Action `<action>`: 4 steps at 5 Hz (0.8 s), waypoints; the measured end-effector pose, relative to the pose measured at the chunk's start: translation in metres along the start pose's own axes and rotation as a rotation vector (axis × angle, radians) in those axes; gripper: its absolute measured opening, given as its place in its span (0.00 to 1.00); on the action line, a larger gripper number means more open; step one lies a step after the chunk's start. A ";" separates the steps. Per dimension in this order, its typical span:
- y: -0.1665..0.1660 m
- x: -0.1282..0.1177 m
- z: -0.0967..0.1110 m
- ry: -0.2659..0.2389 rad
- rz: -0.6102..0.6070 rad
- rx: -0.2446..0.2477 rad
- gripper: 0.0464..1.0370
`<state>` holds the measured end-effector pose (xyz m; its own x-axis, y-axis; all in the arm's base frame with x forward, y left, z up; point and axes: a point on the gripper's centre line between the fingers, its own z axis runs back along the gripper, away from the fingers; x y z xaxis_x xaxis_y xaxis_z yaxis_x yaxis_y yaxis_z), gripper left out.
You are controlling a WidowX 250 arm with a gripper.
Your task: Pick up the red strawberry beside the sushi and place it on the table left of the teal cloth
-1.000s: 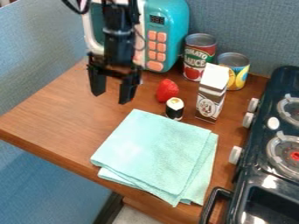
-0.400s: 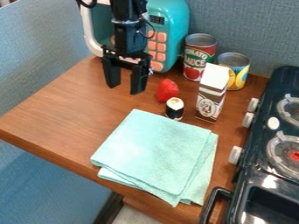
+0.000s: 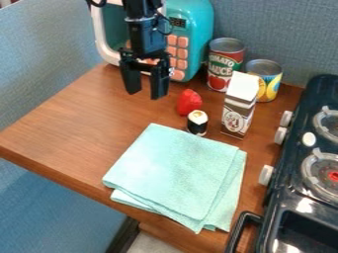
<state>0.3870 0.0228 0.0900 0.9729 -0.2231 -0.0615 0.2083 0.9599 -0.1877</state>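
One wooden counter [image 3: 79,126] | blue partition walls [image 3: 274,29] | pincer [image 3: 146,94] wide open, seemingly empty

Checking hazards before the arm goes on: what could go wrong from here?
1. The gripper hangs, jaws open, near the red toy; a low sideways sweep could bump it into the sushi roll close beside it.
2. The carton stands tall and narrow by both, so a knock might tip it.
3. The arm is close to the microwave in this view; it may clip the front, though the exact gap is unclear.
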 end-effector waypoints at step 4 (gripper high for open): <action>0.001 0.033 -0.020 -0.140 -0.010 0.024 0.96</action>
<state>0.4177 0.0131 0.0680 0.9749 -0.2086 0.0783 0.2189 0.9619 -0.1635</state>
